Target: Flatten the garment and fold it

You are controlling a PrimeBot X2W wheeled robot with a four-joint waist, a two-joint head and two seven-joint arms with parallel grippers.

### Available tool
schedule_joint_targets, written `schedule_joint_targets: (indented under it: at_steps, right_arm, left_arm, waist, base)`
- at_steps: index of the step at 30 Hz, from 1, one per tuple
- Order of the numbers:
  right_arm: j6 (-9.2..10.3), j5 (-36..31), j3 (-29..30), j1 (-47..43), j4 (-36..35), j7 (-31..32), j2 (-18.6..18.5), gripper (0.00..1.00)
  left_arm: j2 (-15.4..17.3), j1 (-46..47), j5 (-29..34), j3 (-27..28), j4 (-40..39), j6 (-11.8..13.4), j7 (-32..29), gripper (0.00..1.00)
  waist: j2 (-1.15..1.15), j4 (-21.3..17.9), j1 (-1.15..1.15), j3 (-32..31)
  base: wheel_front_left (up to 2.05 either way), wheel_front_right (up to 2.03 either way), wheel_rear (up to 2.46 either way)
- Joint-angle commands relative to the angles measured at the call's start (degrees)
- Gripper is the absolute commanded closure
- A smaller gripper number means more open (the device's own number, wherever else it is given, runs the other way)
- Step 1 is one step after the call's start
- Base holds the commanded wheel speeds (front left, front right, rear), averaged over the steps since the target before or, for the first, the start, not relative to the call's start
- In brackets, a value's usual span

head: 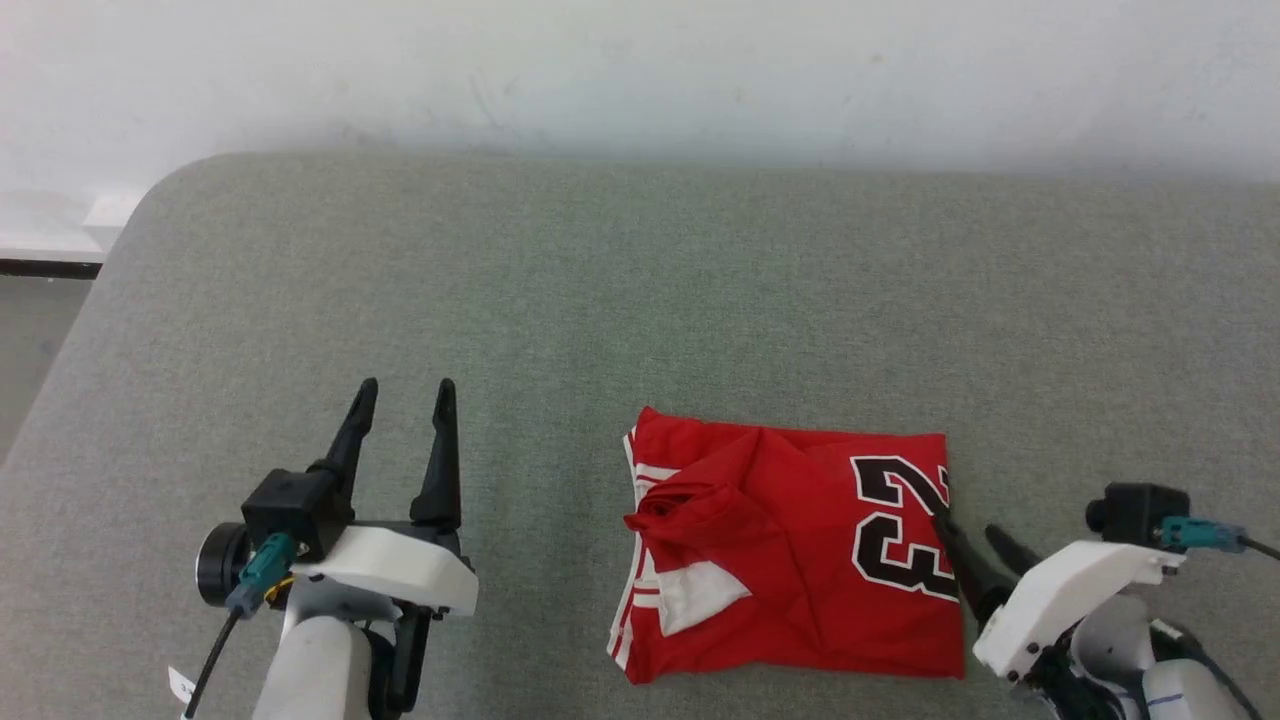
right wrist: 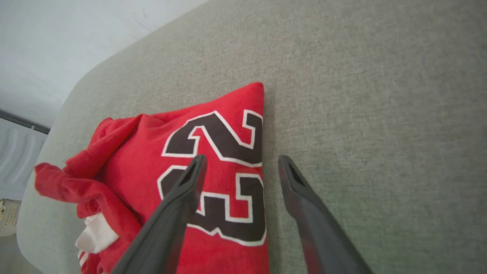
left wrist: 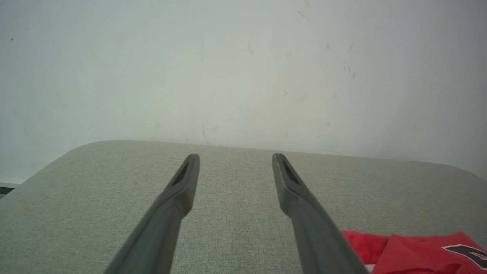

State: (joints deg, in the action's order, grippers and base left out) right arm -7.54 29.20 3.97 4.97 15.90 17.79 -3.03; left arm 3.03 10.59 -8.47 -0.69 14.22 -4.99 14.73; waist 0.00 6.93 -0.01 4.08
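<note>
The garment is a red jersey folded into a rough rectangle on the grey table, with a black, white-outlined "23" on its right part and a crumpled red-and-white bunch at its left edge. My right gripper stands open at the jersey's right edge, one finger over the number and one over bare table; its wrist view shows the garment under the open gripper. Well to the left of the jersey, my left gripper is open and empty. In its wrist view, the gripper points at the wall, a corner of the garment at lower right.
The grey padded table reaches back to a white wall, with a rounded corner at the far left. Left of that corner the floor shows below the table edge. Bare cloth surface lies all around the jersey.
</note>
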Motion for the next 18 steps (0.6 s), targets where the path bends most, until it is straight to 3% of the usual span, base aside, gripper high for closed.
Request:
schedule_joint_targets:
  at_steps: [1,10,11,12,14,16,18]
  right_arm:
    - [0.05,0.56,-0.12,0.21,0.93,0.51,0.14,0.0]
    - [0.05,3.1,-2.69,3.66,10.87,5.1,0.15,0.0]
    - [0.05,3.24,-3.06,4.06,11.68,5.63,0.15,0.16]
    - [0.05,3.24,-3.44,4.48,12.26,5.95,0.15,0.57]
    - [0.05,3.05,-4.12,5.19,12.82,6.12,0.15,1.0]
    - [0.05,2.0,-4.68,5.83,12.37,5.7,0.15,1.0]
    - [0.05,-3.41,-4.69,6.53,10.59,4.94,0.15,1.0]
  left_arm:
    - [-0.14,-0.3,0.35,-0.16,-0.19,-0.22,0.27,0.0]
    - [-0.15,-0.22,-0.17,-0.92,-0.34,0.1,0.27,0.0]
    - [-0.15,-0.24,-0.19,-0.89,-0.31,0.11,0.27,0.0]
    - [-0.15,-0.26,-0.22,-0.88,-0.27,0.12,0.27,0.0]
    - [-0.15,-0.3,-0.27,-0.89,-0.18,0.16,0.27,0.0]
    - [-0.15,-0.35,-0.32,-0.83,-0.09,0.2,0.27,0.0]
    - [-0.15,-0.43,-0.34,-0.66,-0.08,0.22,0.27,0.0]
  waist:
    - [0.0,0.17,0.01,0.05]
    - [0.0,1.2,0.01,0.3]
    - [0.0,1.23,0.01,0.32]
    - [0.0,1.27,0.01,0.33]
    - [0.0,1.32,0.01,0.31]
    - [0.0,1.28,0.01,0.23]
    - [0.0,1.07,0.01,0.15]
  base:
    - [0.0,0.0,0.0]
    - [0.0,0.0,0.0]
    - [0.0,0.0,0.0]
    - [0.0,0.0,0.0]
    - [0.0,0.0,0.0]
    - [0.0,0.0,0.0]
    - [0.0,0.0,0.0]
